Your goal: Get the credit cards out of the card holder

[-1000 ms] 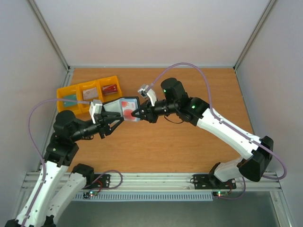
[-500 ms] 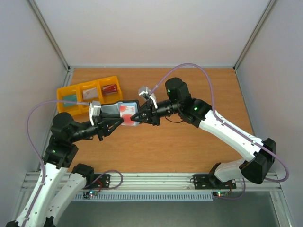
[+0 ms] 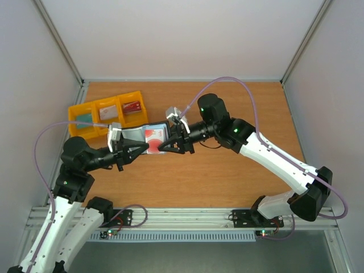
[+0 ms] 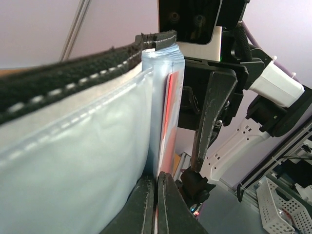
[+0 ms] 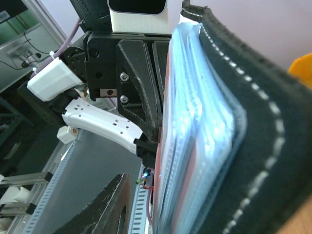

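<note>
Black stitched fabric filled both wrist views: the card holder [image 3: 136, 135] was held up off the counter [image 3: 227, 102], spread open between the 2 arms, near the yellow bins [image 3: 85, 109]. And the left fingers [image 3: 135, 151] were pinched almost together on its lower edge; in the left wrist view the 2 pads [image 4: 144, 204] sat nearly touching, a thin layer of the holder clamped between them. A white credit card [image 3: 152, 136] with a big red circle showed in the half nearer the right arm, and a red card edge [image 4: 168, 112] peeked out of the grey-blue pockets. Over there the right fingers [image 3: 170, 145] were spread: 1 finger [image 5: 105, 204] stood clear of the cards with a visible gap, the other was hidden behind the holder, and they gripped nothing.
</note>
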Available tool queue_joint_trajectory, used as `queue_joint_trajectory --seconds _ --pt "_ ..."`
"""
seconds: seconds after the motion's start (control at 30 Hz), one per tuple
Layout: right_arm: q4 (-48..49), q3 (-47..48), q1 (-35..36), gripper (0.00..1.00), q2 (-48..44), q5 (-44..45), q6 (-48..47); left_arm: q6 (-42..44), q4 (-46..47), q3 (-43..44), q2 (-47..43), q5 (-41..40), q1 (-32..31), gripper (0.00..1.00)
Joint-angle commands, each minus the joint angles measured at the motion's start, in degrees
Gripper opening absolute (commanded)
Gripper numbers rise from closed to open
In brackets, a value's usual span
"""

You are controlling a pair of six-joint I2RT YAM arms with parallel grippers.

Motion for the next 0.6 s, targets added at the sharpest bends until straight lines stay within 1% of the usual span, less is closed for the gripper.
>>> queue_joint_trajectory --seconds 0.0,0.13,0.2,0.33,0.37,0.5,0.53,0.57 --pt "-1.0 0.4 0.4 0.32 -1.8 -3.6 -1.2 -1.7 4.0 -0.2 -1.1 -0.3 0.1 0.0" --pt "-1.1 -0.1 -1.3 0.26 -2.7 -4.0 -1.0 -2.4 5.9 -1.6 -1.4 0.0 0.1 0.0" --pt "-2.6 0.8 -2.3 0.19 -2.6 -4.9 -1.7 -3.3 7.2 -2.1 -1.3 -0.2 0.2 0.0" --pt "-4.2 0.9 -3.7 0.03 -2.8 -5.3 -2.5 -3.5 7.6 -1.8 -1.4 0.3 0.1 0.0" --pt "-4.1 0.9 -3.6 0.01 -2.7 -5.6 -2.6 -3.5 7.8 -2.0 -1.4 0.4 0.2 0.0" --pt "-5.8 1.5 -4.0 0.02 -1.9 -5.4 -3.6 -4.3 9.0 -2.8 -1.7 0.6 0.1 0.0" --pt "-6.6 1.8 -4.3 0.06 -1.9 -5.3 -3.9 -4.3 9.2 -2.9 -1.8 0.8 0.2 0.0" --pt "-7.4 2.2 -4.5 0.12 -1.8 -5.2 -3.9 -4.2 9.1 -2.9 -1.9 1.2 0.1 0.0"
